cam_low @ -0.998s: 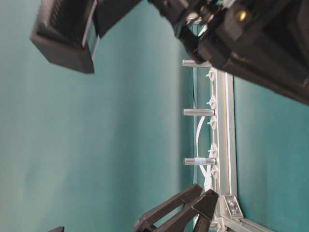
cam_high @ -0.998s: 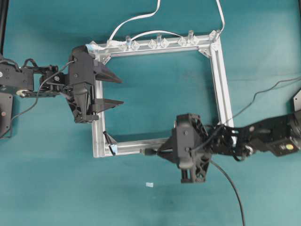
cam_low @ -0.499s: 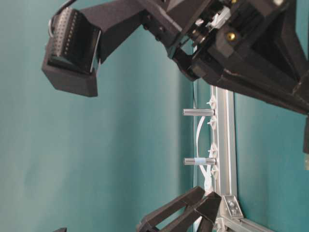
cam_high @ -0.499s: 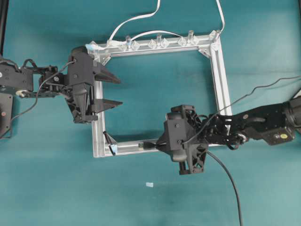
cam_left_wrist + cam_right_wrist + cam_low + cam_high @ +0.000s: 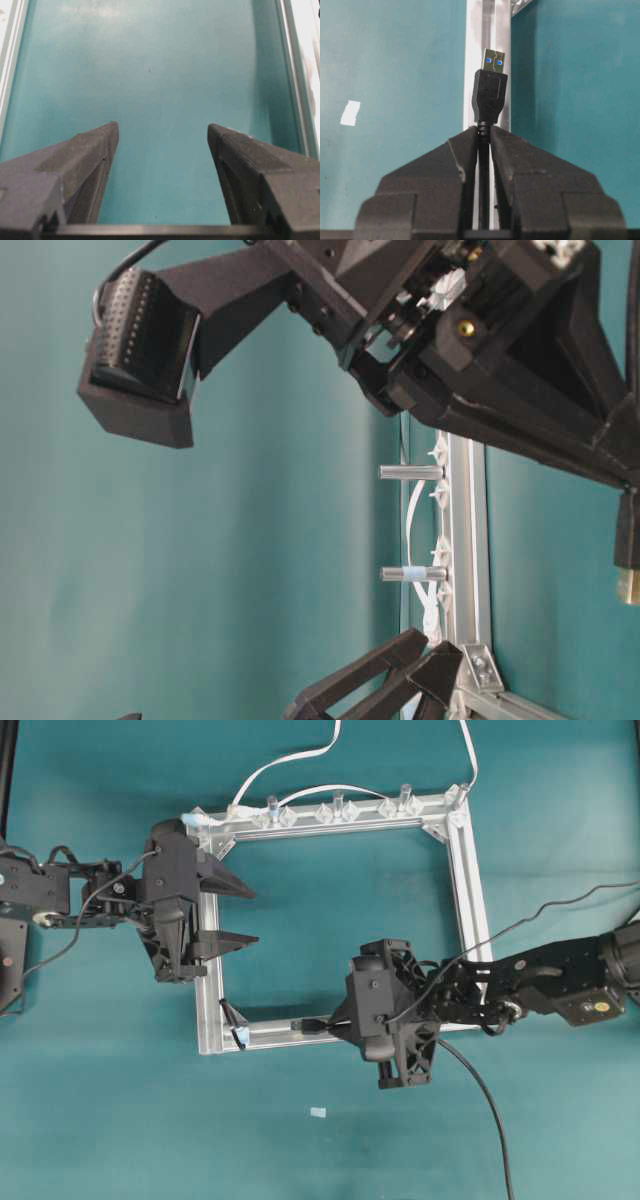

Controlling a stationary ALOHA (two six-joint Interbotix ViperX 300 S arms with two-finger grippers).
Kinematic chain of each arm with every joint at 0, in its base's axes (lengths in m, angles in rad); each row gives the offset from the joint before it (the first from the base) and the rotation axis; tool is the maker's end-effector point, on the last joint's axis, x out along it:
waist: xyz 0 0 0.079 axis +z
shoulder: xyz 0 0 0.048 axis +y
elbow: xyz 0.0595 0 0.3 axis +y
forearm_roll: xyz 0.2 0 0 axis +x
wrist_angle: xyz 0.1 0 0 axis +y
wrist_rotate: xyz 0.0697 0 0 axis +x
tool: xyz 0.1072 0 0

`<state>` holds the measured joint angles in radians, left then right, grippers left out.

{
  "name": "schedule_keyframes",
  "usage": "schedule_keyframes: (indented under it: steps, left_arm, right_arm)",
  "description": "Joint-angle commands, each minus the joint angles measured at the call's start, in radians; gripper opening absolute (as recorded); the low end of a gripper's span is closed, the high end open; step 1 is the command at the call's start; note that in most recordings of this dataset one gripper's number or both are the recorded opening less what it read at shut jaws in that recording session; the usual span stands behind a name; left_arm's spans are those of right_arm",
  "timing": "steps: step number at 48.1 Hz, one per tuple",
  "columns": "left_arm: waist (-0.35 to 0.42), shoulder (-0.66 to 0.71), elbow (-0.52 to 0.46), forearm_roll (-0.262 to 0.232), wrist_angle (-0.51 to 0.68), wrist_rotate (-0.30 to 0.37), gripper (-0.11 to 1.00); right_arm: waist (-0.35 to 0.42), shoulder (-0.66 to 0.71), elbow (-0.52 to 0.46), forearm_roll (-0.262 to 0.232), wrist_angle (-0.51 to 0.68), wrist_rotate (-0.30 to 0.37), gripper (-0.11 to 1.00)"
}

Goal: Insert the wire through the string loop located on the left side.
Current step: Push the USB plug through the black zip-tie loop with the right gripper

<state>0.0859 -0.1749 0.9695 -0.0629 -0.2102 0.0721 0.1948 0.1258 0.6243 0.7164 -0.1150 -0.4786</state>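
Wire (image 5: 489, 95) over frame rail (image 5: 480, 45) (tape scrap (image 5: 350, 113) beside)

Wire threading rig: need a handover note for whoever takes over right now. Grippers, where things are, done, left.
Right gripper: shut on the wire just behind the plug; metal tip points toward the frame's lower-left corner, over the bottom rail.
Left gripper: open, empty, hovering over the frame's left rail.
String loop: at the lower-left inside corner of the frame, blue tape at its base. The plug tip is to its right along the bottom rail, not yet at it.
Done: wire picked up, aimed at the loop.
Left: bring the plug to the loop and thread it through.
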Motion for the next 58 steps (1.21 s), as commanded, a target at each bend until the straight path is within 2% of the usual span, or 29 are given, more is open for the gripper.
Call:
schedule_keyframes:
  steps: [1, 46, 58]
  left_arm:
    - [-0.003, -0.018, -0.009, 0.002, -0.005, 0.002, 0.71]
    - [-0.003, -0.02, -0.009, 0.003, -0.005, 0.002, 0.72]
    - [-0.003, -0.061, 0.015, 0.003, 0.012, 0.002, 0.71]
  right_arm:
    - [-0.003, -0.032, -0.023, -0.005, -0.003, -0.002, 0.1]
    - [-0.005, -0.032, -0.023, -0.005, -0.003, -0.002, 0.1]
    - [-0.005, -0.032, -0.031, -0.006, -0.003, -0.002, 0.1]
